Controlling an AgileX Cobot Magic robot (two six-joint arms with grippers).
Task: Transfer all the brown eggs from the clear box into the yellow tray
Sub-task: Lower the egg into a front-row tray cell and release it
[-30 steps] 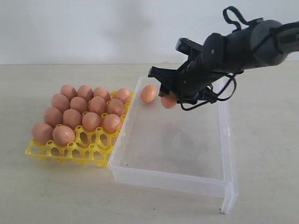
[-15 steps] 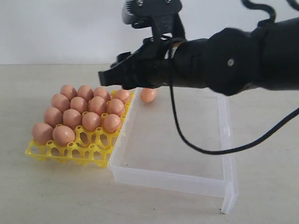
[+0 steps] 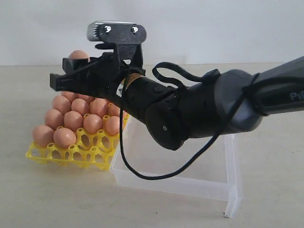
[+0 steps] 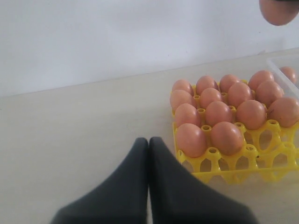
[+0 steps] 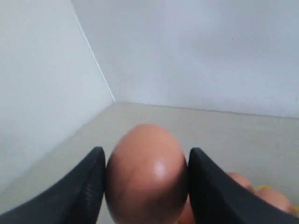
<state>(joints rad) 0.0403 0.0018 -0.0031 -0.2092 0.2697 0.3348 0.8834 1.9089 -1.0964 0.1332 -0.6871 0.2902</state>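
My right gripper (image 3: 70,67) is shut on a brown egg (image 3: 78,55) and holds it in the air above the back of the yellow tray (image 3: 71,156). In the right wrist view the egg (image 5: 145,172) fills the gap of that gripper (image 5: 145,153), both fingers against its sides. Several brown eggs (image 3: 73,119) sit in the tray's cups; the right-hand cups of the front row are bare. The clear box (image 3: 190,183) stands right of the tray, its back part hidden by the arm. One egg (image 4: 290,73) shows inside the box (image 4: 282,63). My left gripper (image 4: 149,142) is shut and empty, well above the table near the tray (image 4: 233,170).
The right arm (image 3: 199,111) stretches across the box and tray, hiding the box's far end. The box's flange (image 3: 232,202) juts down at its front right corner. Bare table (image 3: 57,199) lies in front of and left of the tray.
The right arm has swung left and upward with the egg, from over the box's back end to above the tray. The egg left in the box is now hidden in the exterior view.
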